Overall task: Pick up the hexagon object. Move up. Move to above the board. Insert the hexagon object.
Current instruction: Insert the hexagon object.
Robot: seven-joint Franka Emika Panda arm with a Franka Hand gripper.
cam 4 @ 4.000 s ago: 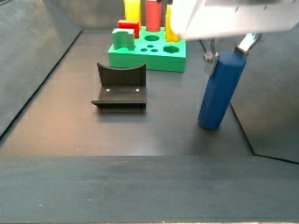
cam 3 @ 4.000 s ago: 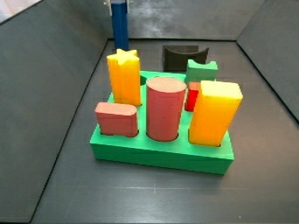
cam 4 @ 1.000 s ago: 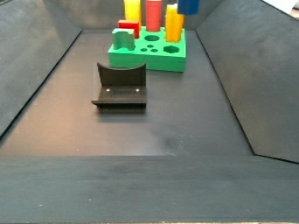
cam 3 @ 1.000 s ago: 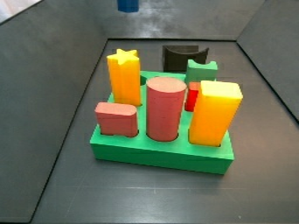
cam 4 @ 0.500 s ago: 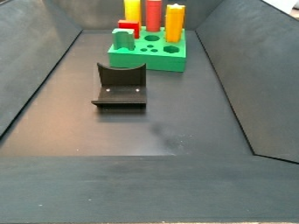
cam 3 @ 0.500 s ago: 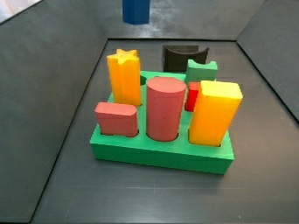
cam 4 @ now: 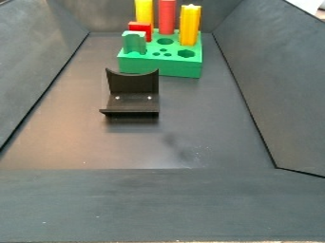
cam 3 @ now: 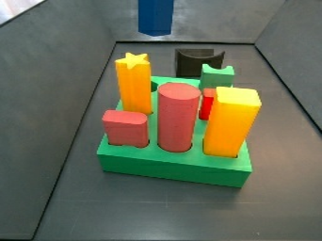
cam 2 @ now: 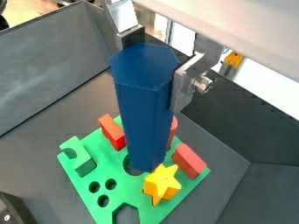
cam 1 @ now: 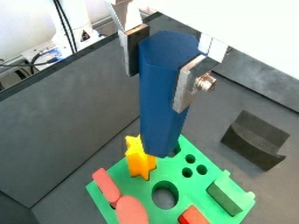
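Overhead, the end effector (cam 1: 163, 61) grips the hexagon object (cam 1: 166, 96) between its silver fingers (cam 1: 191, 83), holding the dark-blue prism upright in the air above the board (cam 1: 201, 179). In both wrist views the prism's lower end hangs over the green board, near the yellow star-topped column (cam 2: 165, 182). In a side view only the prism's bottom portion (cam 3: 153, 16) shows at the upper edge, well above the board (cam 3: 170, 165), which carries a red cylinder (cam 3: 178, 117), a yellow block (cam 3: 231, 120) and a low red piece (cam 3: 124, 127). The fixture (cam 4: 129, 93) stands on the floor apart from the board (cam 4: 165, 59).
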